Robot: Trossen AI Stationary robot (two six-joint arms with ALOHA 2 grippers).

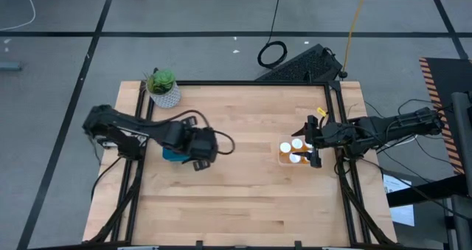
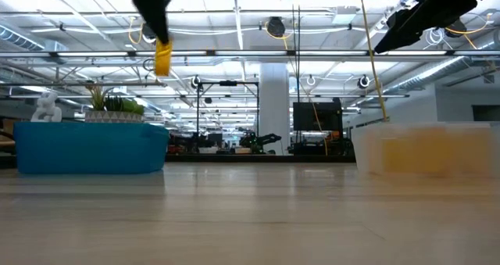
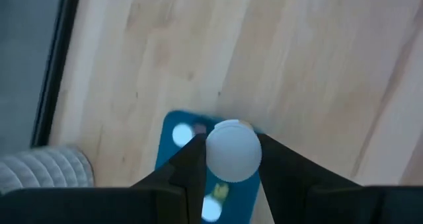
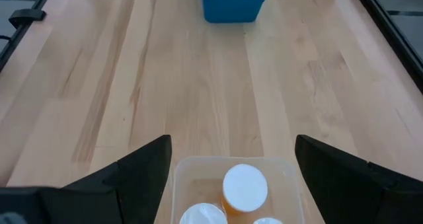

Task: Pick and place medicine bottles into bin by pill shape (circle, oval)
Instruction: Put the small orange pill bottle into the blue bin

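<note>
While the wooden surface (image 1: 243,169) fills the centre of the high view, the two bins sit well apart on it: the blue bin (image 1: 174,155) left of centre, mostly hidden under the left arm, and the clear bin (image 1: 289,153) right of centre. The left hand (image 3: 228,151) hangs above the blue bin, fingers closed on a medicine bottle (image 3: 233,150) whose white cap faces the wrist camera at bottom centre; in the low view the amber bottle hangs at upper left, well clear of the bin's rim. At least two white caps already show inside the blue bin. The right hand (image 4: 231,161) hovers over the near edge of the clear bin, jaws spread wide and holding nothing, with three capped bottles (image 4: 244,187) standing in that bin at the bottom of its wrist view. The risk, as I judge it, lies with the left arm: the bottle seems to hang near the bin's edge rather than over its middle, so letting go from this height could bounce it off the rim or off the bottles below and out onto the surface. The white-potted plant (image 1: 162,88) stands at the upper left corner, away from both arms.
</note>
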